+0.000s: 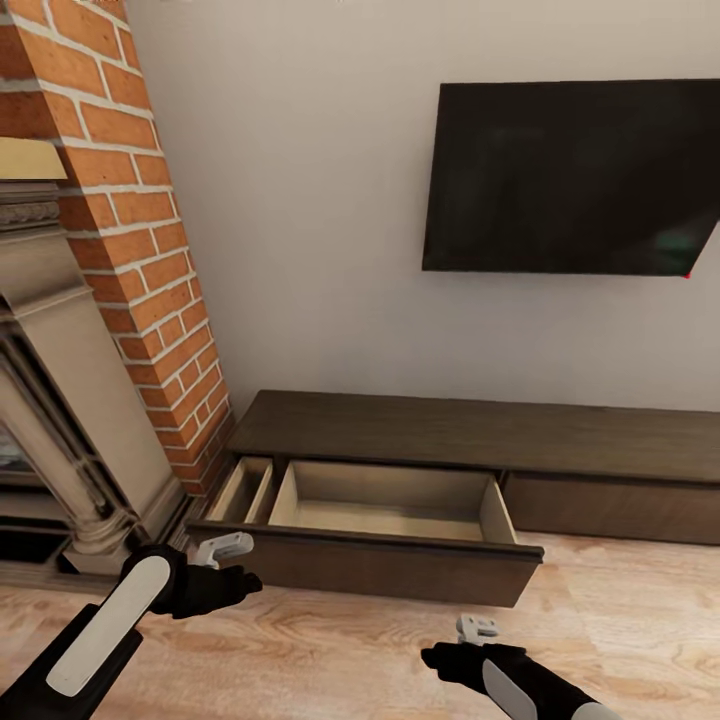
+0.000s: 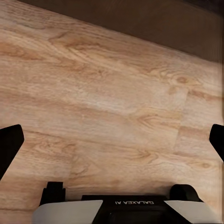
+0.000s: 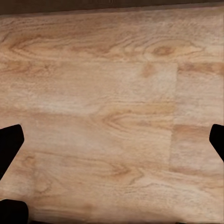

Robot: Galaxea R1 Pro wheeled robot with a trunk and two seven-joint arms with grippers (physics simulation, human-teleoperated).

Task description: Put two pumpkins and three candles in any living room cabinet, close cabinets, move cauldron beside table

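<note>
Head view: long low dark-brown wooden cabinet [image 1: 480, 435] running along the white wall across mid frame, from centre-left out to the right edge. Left-hand pull-out drawer [image 1: 395, 500] drawn fully forward, pale interior with nothing visible inside; narrow divided compartment [image 1: 243, 490] exposed just beside it on the left. Second flat front to the right sitting flush. Black wall-mounted TV screen [image 1: 575, 175] in upper right, above the cabinet. Red brick chimney column [image 1: 130, 220] in upper left, stone-coloured carved fireplace surround [image 1: 60, 400] below it at the left edge. Light wood-plank floor [image 1: 330, 650] across the bottom. Left gripper [image 1: 225, 548] at lower left, just in front of the drawer's left corner, above the floor. Right gripper [image 1: 478, 629] at lower centre-right, in front of the drawer front, apart from it. Both wrist views: black fingertips at opposite picture edges, jaws spread wide, only bare floor planks [image 2: 112, 102] between them, nothing held; dark cabinet front along one edge.
</note>
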